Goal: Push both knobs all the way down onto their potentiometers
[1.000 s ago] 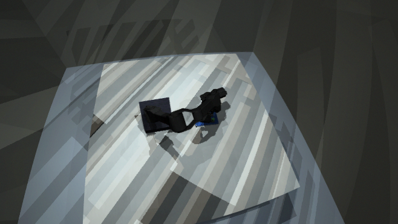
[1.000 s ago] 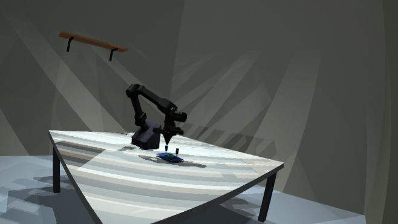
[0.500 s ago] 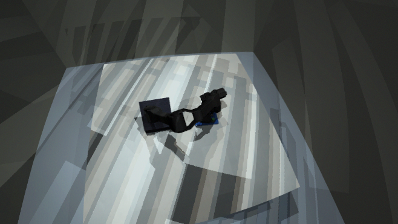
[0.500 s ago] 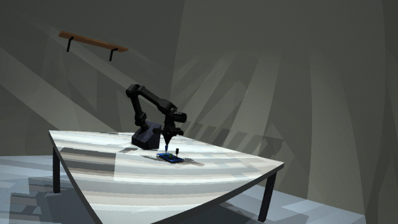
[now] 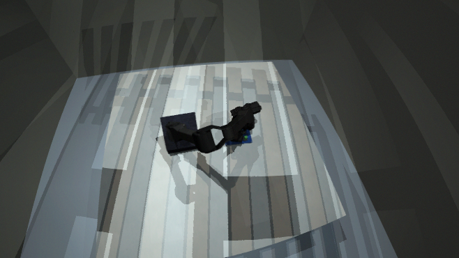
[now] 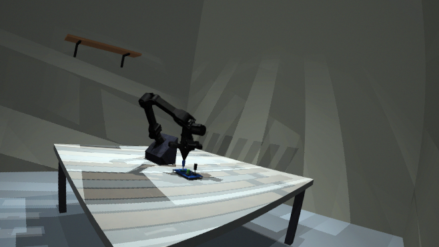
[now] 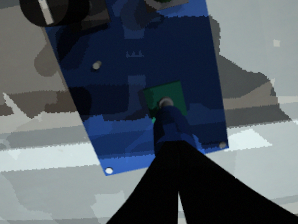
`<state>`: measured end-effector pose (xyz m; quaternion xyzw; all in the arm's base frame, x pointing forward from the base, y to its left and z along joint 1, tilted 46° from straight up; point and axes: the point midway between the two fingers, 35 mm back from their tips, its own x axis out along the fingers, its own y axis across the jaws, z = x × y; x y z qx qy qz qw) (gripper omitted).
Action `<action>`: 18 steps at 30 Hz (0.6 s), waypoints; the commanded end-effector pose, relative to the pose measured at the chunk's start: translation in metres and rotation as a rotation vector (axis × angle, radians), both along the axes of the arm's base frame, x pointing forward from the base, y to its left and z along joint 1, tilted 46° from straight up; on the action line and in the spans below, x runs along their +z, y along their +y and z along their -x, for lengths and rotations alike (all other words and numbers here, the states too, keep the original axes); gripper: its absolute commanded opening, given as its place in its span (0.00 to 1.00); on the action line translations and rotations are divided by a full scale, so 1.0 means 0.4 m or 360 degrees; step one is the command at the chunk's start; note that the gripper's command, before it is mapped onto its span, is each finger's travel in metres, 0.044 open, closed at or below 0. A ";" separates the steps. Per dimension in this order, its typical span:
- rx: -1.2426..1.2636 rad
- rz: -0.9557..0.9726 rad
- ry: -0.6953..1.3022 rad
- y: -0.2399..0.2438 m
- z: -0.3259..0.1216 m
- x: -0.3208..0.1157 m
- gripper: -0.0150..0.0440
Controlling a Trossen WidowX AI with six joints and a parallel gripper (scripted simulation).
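The blue circuit board (image 5: 248,141) (image 6: 197,177) (image 7: 200,75) stands on the table. A blue knob (image 6: 183,163) (image 7: 169,126) stands high on its thin shaft above a green potentiometer (image 7: 172,90); bare shaft shows below the knob. A black knob (image 6: 195,166) (image 7: 34,11) with a white line stands raised at the other end of the board and is cut off in the wrist view. My gripper (image 6: 183,159) (image 7: 174,149) is shut and empty, pointing down, its tips at the top of the blue knob. Whether they touch it I cannot tell. The arm hides both knobs in the top view.
A green round part (image 5: 245,137) (image 6: 188,171) sits on the board between the two knobs. The arm's dark base block (image 5: 181,118) (image 6: 161,153) stands on the table (image 5: 195,229) (image 6: 140,220) beside the board. Striped light and shadows cross the table.
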<state>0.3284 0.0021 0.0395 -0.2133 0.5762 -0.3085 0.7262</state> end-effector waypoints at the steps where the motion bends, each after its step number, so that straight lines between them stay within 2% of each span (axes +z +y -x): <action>1: 0.0002 0.0006 0.0005 -0.001 0.001 0.000 0.25; 18: 0.0002 0.0007 0.0005 -0.012 -0.001 -0.011 0.25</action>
